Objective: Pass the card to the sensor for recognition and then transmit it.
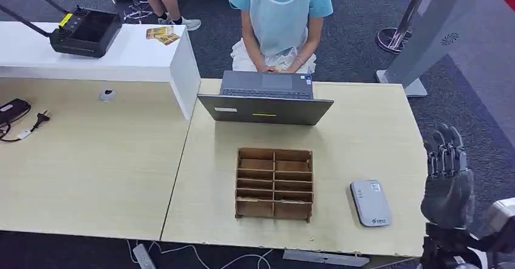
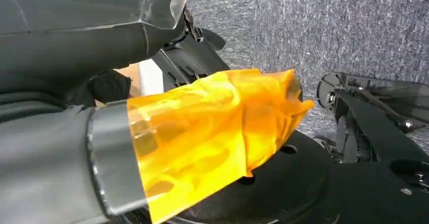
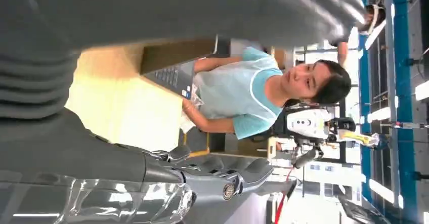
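A grey flat sensor lies on the table's right front. Left of it stands a wooden compartment box; I see no card in it from here. My right hand is raised beyond the table's right edge, just right of the sensor, fingers stretched up and apart, holding nothing. The right wrist view has the same right hand in front of the table and a seated person. My left hand hangs low over the carpet, its fingers wrapped in orange film that hides how they lie.
A person sits behind an opened laptop at the table's far edge. A white raised desk at the left carries a black controller and yellow cards. A grey gate post stands at the back right.
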You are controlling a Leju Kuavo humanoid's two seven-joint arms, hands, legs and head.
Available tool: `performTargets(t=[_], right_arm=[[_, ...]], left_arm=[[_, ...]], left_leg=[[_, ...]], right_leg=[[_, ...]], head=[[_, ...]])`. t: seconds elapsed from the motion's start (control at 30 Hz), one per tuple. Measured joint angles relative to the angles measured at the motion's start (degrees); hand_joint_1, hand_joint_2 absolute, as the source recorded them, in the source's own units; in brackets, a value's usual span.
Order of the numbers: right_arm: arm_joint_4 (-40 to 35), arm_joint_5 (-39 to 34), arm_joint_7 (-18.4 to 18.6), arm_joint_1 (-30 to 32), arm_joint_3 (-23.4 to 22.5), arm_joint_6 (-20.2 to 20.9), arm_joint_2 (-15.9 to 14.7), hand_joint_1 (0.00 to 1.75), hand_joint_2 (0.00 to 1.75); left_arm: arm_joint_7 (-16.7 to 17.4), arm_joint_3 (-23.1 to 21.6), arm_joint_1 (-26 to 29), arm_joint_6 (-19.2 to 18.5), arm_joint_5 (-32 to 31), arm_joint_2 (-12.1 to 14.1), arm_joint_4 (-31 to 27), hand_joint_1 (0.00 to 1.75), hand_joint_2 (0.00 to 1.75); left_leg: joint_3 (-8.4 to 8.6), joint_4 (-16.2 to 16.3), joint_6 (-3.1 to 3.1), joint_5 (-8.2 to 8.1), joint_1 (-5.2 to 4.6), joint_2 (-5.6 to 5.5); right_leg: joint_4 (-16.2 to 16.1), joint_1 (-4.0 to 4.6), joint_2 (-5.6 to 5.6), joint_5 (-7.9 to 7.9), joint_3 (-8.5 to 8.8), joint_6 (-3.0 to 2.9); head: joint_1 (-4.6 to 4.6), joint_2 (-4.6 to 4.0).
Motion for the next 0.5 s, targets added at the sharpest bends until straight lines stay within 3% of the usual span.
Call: performTargets(t=[0.23, 0.5], right_arm=[[-3.69, 7.48, -1.46, 3.38, 0.09, -1.47, -0.98, 0.00, 1.75], [-6.45, 15.43, -1.35, 6.23, 0.98, -5.95, -1.79, 0.00, 1.75]], left_arm=[[-0.59, 0.87, 0.05, 0.02, 0.44, -0.07, 0.00, 0.00, 0.00], [-0.83, 1.36, 0.06, 0.00, 0.81, -0.15, 0.00, 0.00, 0.00]], left_leg=[[0.00, 0.00, 0.00, 0.00, 0.00, 0.00], [0.00, 0.00, 0.00, 0.00, 0.00, 0.00]], right_leg=[[0.00, 0.00, 0.01, 0.00, 0.00, 0.00], [0.00, 0.00, -0.01, 0.00, 0.01, 0.00]], head=[[0.00, 0.00], [0.00, 0.00]])
